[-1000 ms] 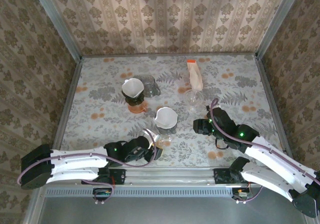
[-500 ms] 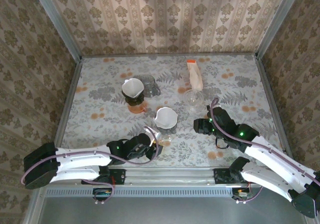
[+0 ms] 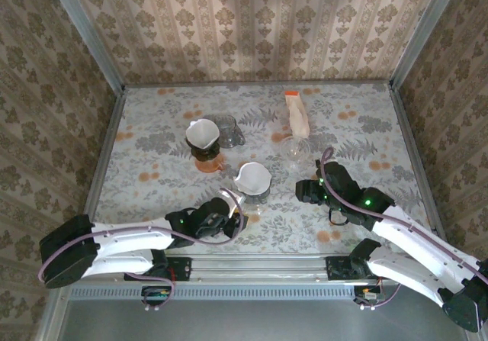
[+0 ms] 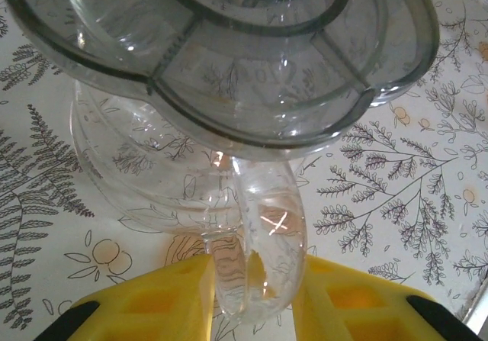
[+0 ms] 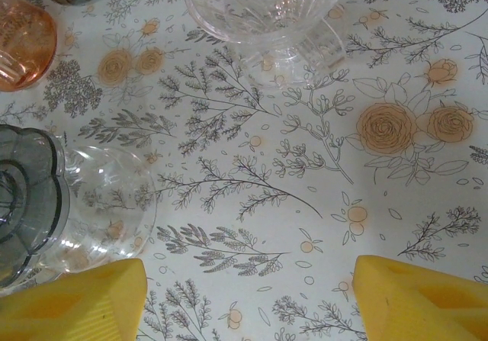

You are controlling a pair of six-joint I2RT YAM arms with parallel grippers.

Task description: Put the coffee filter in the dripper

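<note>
Counter (image 3: 152,120) layout:
- Far-left dripper (image 3: 203,134) on stand (image 3: 208,162), paper filter inside.
- Glass jug (image 3: 227,130) just right of it.
- Paper pack (image 3: 296,116) far centre-right, with clear dripper (image 3: 293,149) just before it.
- Middle dripper (image 3: 252,182), filter (image 3: 252,176) in it, at counter centre.
- Clear cup (image 4: 191,173) at its near-left side, handle between left fingers (image 4: 152,310).

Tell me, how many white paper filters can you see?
2. One filter sits in the dark dripper at the back left. The other filter is mid-table, in a grey dripper. The pack may hide more.
</note>
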